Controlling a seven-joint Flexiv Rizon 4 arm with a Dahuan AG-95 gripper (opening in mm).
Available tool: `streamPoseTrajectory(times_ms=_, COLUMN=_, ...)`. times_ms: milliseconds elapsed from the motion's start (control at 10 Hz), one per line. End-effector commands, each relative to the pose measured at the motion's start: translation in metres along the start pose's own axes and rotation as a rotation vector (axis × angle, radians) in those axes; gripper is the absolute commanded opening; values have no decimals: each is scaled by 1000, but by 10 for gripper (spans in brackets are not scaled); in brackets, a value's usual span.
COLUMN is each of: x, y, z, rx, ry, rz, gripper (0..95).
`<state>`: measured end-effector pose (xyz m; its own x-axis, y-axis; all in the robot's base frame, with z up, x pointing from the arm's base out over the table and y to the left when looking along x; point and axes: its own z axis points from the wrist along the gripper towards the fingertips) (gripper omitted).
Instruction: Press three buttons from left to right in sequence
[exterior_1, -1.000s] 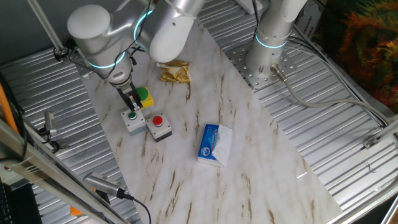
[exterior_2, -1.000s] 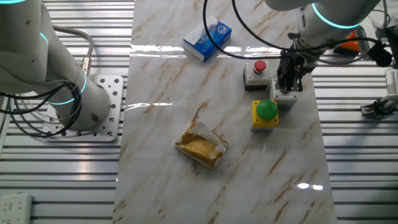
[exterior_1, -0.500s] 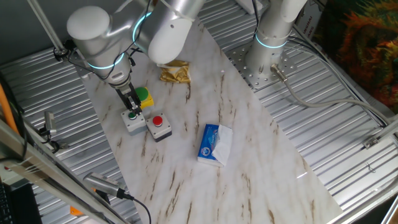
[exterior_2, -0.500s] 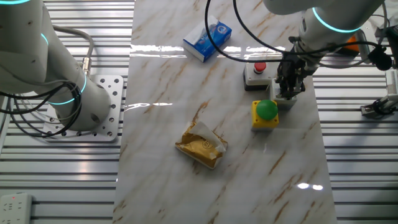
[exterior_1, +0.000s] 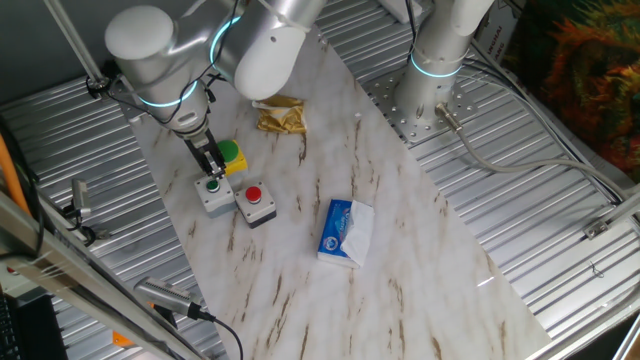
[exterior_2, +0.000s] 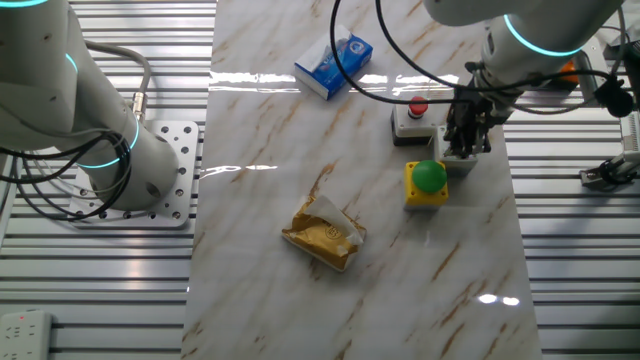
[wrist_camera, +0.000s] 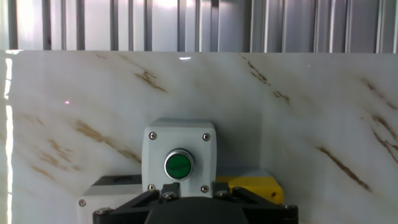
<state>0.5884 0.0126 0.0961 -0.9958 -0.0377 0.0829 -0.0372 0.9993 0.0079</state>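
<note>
Marble-patterned tabletop (exterior_1: 400, 230) carries a blue-white tissue packet (exterior_1: 346, 232), a crumpled golden wrapper (exterior_2: 323, 234) and three button boxes. Flexiv gripper (exterior_1: 211, 168) hangs above the grey box with the small green button (wrist_camera: 178, 165), between the yellow green-domed box (exterior_2: 427, 183) and the red-button box (exterior_1: 255, 202); fingers are partly open.

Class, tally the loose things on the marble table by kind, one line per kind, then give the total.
Button boxes: 3 (yellow box, green-button grey box, red-button grey box)
Tissue packets: 1
Golden wrappers: 1
Total: 5
</note>
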Motion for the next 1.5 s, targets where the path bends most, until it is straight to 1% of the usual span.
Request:
streamPoseTrajectory(times_ms=100, x=-2, y=0, z=2, rx=2, ry=-2, rz=0, gripper=190)
streamPoseTrajectory(times_ms=200, x=-3, y=-1, z=5, rx=2, ry=-3, rz=-1, gripper=190)
streamPoseTrajectory(times_ms=300, x=-3, y=-1, z=5, rx=-1, ry=5, rz=-2, gripper=190)
streamPoseTrajectory(times_ms=400, x=-3, y=-1, z=4, rx=1, ry=32, rz=4, gripper=190)
streamPoseTrajectory(times_ms=700, x=-3, y=-1, z=4, rx=-3, ry=2, rz=-3, gripper=190)
streamPoseTrajectory(times_ms=800, x=-3, y=0, z=3, rx=-4, ry=20, rz=-5, gripper=190)
streamPoseTrajectory(times_ms=1000, x=-3, y=2, z=-5, rx=-3, ry=4, rz=1, gripper=190)
streamPoseTrajectory(times_ms=1500, x=-3, y=2, z=-6, rx=-5, ry=-1, rz=4, gripper=190)
